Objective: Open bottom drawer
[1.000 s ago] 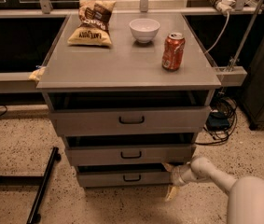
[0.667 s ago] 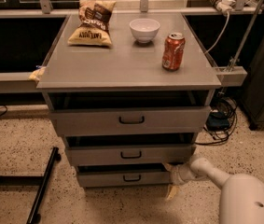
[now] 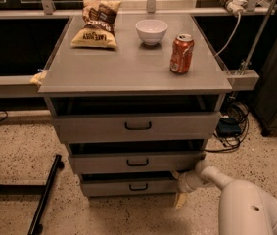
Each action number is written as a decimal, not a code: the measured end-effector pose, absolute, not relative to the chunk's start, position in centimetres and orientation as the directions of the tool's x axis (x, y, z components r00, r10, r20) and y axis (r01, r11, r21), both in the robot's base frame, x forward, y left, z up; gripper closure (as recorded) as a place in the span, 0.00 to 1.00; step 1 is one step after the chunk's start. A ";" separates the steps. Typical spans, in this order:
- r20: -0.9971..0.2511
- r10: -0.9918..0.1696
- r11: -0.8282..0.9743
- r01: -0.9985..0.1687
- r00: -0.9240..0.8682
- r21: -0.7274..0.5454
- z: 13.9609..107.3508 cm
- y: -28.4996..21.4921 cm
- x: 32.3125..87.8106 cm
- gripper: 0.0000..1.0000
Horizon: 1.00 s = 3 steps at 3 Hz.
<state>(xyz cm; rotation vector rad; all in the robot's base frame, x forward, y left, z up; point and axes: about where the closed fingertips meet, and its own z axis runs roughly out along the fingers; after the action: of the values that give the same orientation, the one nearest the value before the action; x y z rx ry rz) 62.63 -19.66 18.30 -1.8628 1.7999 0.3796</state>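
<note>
Camera view gives us the bottom drawer (image 3: 106, 187) lowest in the grey cabinet (image 3: 128, 70), with a dark slit above its front; we judge it barely started, if at all; its black handle (image 3: 138, 186) is untouched; the gripper (image 3: 180, 186) sits at the drawer's right end, well off the handle; we cannot tell whether it grasps anything; nearly the whole pull is left.

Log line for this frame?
gripper: low, at right end of bottom drawer | black handle: not held | cabinet top: chip bag, white bowl, soda can
</note>
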 end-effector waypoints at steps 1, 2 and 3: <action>-0.527 -0.847 0.015 -0.989 0.067 -0.150 17.9 -19.7 62.3 0.00; -0.510 -0.859 0.014 -0.995 0.037 -0.096 17.2 -19.8 61.5 0.00; -0.499 -0.866 0.016 -0.998 0.017 -0.061 16.9 -20.1 60.6 0.00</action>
<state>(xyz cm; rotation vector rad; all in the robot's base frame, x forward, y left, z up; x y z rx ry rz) 60.63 -20.09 16.92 -1.9033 1.9028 0.4478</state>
